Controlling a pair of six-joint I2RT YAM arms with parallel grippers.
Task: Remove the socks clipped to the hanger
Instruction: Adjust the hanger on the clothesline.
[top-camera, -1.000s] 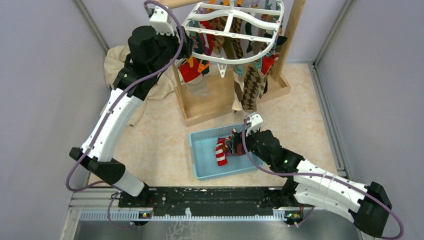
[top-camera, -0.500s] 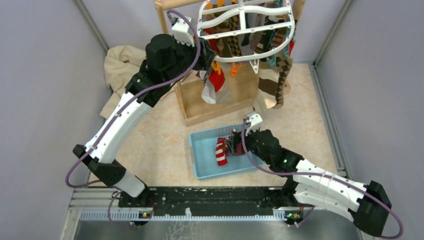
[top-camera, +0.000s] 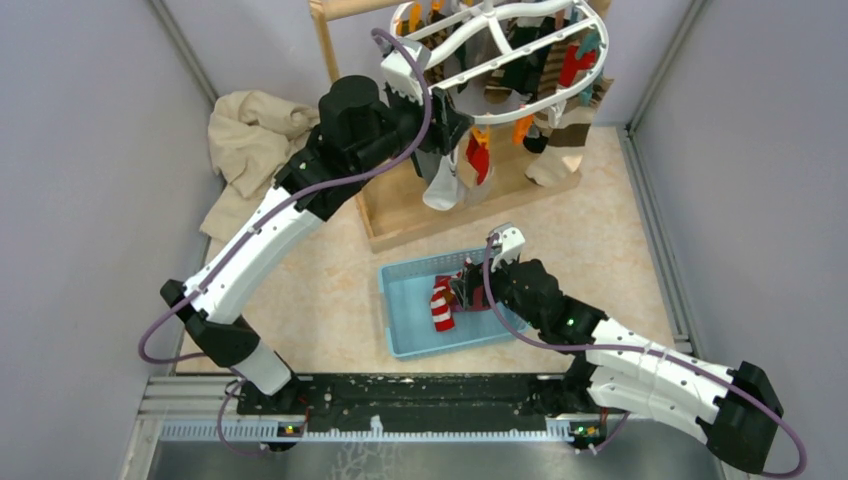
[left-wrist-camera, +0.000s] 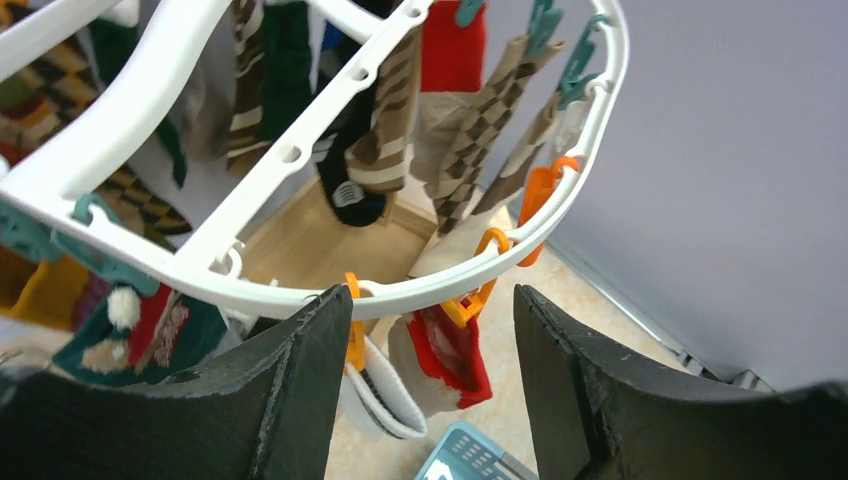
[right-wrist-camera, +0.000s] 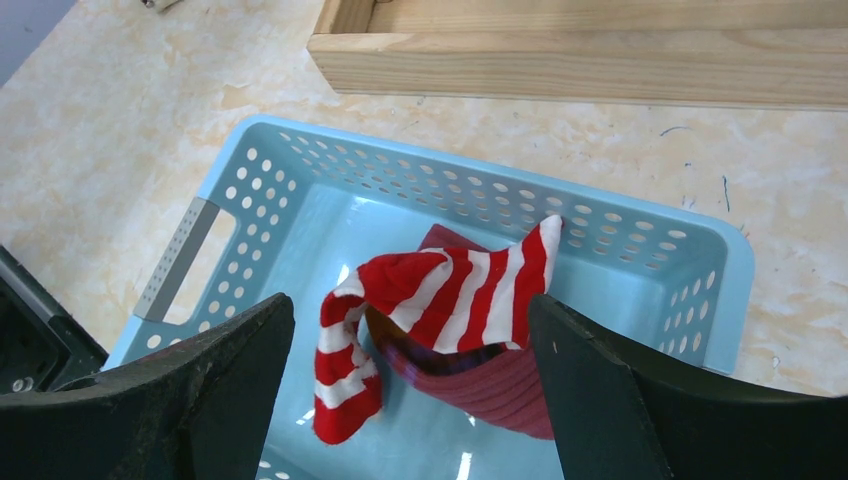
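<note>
The hanger (top-camera: 505, 52) hung tilted on the wooden stand (top-camera: 400, 215), with the socks (left-wrist-camera: 455, 50) clipped round it. The left tool (left-wrist-camera: 432, 298), up at the rim, stood half open and pinched nothing. Only its wrist view showed the rim crossing one fingertip (left-wrist-camera: 335, 310), and an orange clip (left-wrist-camera: 470, 295) in the gap. The right tool (right-wrist-camera: 408, 302) hovered wide open over the blue basket (right-wrist-camera: 640, 250) on the surface (top-camera: 320, 290). A striped sock (right-wrist-camera: 450, 290) lay inside it.
</note>
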